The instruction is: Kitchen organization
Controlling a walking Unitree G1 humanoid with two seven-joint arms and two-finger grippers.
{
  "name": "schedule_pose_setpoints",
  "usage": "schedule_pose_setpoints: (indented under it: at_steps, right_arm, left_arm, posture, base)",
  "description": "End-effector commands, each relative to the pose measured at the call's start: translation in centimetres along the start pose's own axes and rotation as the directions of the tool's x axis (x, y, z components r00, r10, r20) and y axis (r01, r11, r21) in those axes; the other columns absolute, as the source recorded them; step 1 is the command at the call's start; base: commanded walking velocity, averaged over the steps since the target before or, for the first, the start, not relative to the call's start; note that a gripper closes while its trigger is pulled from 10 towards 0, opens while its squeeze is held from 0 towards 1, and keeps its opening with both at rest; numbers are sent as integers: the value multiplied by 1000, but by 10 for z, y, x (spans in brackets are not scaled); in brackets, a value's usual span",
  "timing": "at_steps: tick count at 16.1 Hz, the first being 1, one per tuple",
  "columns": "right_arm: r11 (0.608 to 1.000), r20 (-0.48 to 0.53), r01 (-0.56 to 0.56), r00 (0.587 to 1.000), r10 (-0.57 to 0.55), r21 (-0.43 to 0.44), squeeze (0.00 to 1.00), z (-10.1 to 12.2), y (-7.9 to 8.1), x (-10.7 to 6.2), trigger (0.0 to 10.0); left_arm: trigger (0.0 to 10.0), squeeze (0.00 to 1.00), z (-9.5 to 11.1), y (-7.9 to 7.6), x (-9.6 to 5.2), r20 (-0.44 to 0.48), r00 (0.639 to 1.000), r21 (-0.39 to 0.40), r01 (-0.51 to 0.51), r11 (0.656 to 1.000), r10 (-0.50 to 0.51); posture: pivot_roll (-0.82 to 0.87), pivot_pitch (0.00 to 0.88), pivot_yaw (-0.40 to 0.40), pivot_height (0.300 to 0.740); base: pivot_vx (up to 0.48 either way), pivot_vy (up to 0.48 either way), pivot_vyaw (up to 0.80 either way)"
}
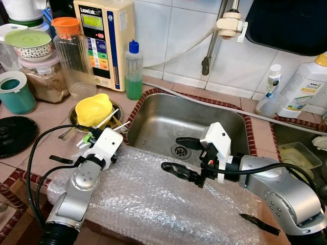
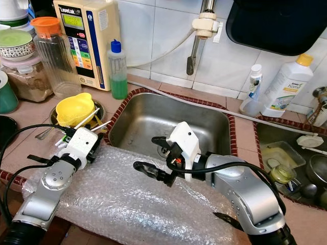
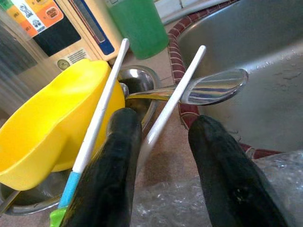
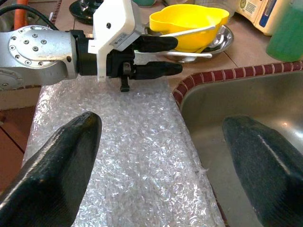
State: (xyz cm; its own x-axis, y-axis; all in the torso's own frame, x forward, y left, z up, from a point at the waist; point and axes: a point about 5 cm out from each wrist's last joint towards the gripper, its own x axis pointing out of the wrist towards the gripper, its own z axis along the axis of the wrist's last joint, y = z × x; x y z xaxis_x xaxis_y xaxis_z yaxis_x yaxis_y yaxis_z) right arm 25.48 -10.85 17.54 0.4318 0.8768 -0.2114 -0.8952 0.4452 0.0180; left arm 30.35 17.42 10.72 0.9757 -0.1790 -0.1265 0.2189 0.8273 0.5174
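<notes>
My left gripper [image 3: 161, 156] is parted round a white stick [image 3: 173, 101], nothing clamped yet. Stick's long axis runs slantwise to the right, past the steel dish [image 1: 118, 109] w/ the yellow bowl [image 1: 93, 108]. Right gripper [image 1: 182, 155], spread wide & empty, hangs over the sink [image 1: 153, 122], farther off. Left wrist cam alone shows a spoon [image 3: 213, 87] crossing behind.
</notes>
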Motion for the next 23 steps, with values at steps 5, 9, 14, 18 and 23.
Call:
schedule_pose_setpoints:
  at_steps: [5, 9, 14, 18, 23]
  right_arm:
    - [1000, -7, 17, 1000, -17, -6, 0, 1, -3, -3, 10000]
    - [1000, -9, 21, 1000, -21, -6, 0, 0, -3, -3, 10000]
    - [1000, -12, 24, 1000, -24, -8, 0, -1, -4, -3, 10000]
    - [1000, -14, 28, 1000, -28, -10, 0, -2, -4, -4, 10000]
    - [999, -13, 28, 1000, -29, -15, 0, -1, -5, -3, 10000]
  left_arm:
    - [0, 0, -6, -5, 2, -46, 998, -4, 40, 999, -40]
    - [0, 0, -8, -4, 1, -56, 998, 3, 41, 999, -40]
    - [0, 0, -9, -3, -2, -55, 998, 4, 33, 999, -33]
    - [0, 0, -6, -4, -6, -41, 999, 9, 32, 999, -31]
    - [0, 0, 10, 4, -15, 60, 996, 81, -73, 994, 68]
  posture:
    - [55, 0, -61, 740]
    - [55, 0, -61, 740]
    - [54, 0, -61, 740]
    - [54, 0, -59, 740]
    - [59, 0, -64, 740]
  base:
    - [0, 0, 0]
    - [0, 0, 0]
    - [0, 0, 0]
    - [0, 0, 0]
    - [0, 0, 0]
